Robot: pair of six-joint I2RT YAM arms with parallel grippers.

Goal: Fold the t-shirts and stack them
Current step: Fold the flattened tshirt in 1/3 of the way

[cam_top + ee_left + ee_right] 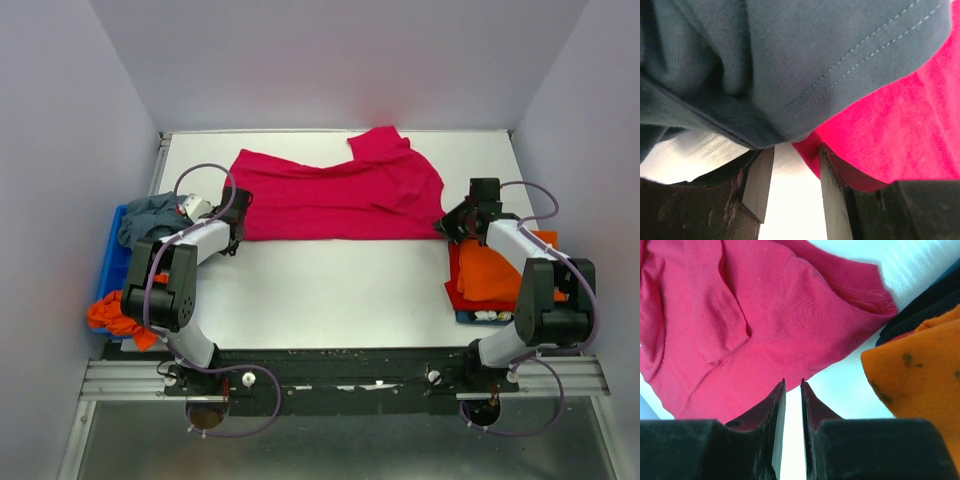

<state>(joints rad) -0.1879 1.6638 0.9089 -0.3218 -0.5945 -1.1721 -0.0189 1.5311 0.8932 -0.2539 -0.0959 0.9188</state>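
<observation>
A magenta t-shirt (340,195) lies spread across the back of the table, its upper right part folded over. My left gripper (237,226) is at the shirt's near left corner. In the left wrist view the gripper (795,150) is open, with bare table in the gap and the magenta corner (890,130) reaching into it, touching the right finger. My right gripper (447,225) is at the shirt's near right corner. In the right wrist view it (793,382) is open by a narrow gap with nothing in it, its tips at the magenta hem (755,325).
A blue bin (112,262) at the left edge holds a grey-blue shirt (150,213) (790,60) and an orange garment (112,315). A folded orange shirt (490,275) (920,375) tops a stack on the right. Grey walls enclose the table.
</observation>
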